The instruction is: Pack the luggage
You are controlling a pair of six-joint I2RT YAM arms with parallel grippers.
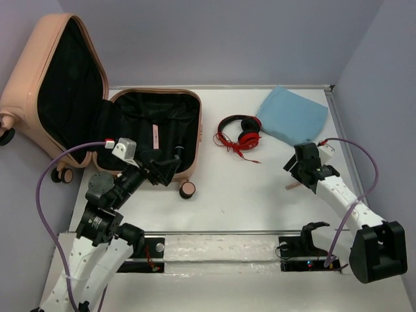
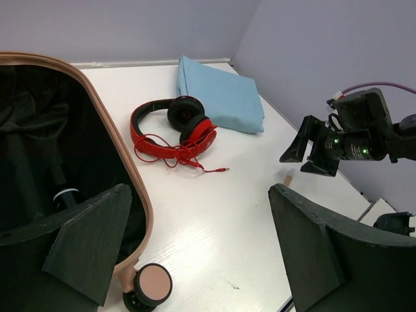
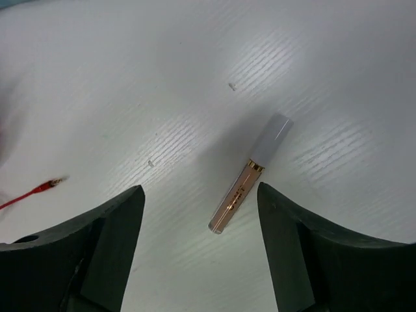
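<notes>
Luggage [image 1: 26, 78]: lies open at the far left of the desk [image 1: 260, 201]. Its base is right under the left claw and its lid is propped up beyond and to that claw's left.
Handling: looks stiff, smooth and bulky, likely too heavy to lift. It sits on wheels [image 1: 187, 189], so a push may roll it. The lid's rim seems the best hold for closing.
Left claw [image 1: 166, 166]: spread wide and empty, with 1 finger over the black lining and 1 over the desk.
Headphones [image 1: 240, 133]: red, lying on the desk to the right of the left claw and beyond it. A loose cable [image 1: 244, 153] trails from them and could snag.
Blue cloth [image 1: 292, 114]: soft and folded, just beyond the right claw.
Right claw [image 3: 198, 195]: spread and holding nothing, hanging above the desk.
Tube [image 3: 250, 172]: 1 slim gold tube with a grey cap, lying directly below this claw between its jaws and touching neither. It is small and may roll.
Obstructions: nothing stands between the tube and the luggage except the headphones' cable.
</notes>
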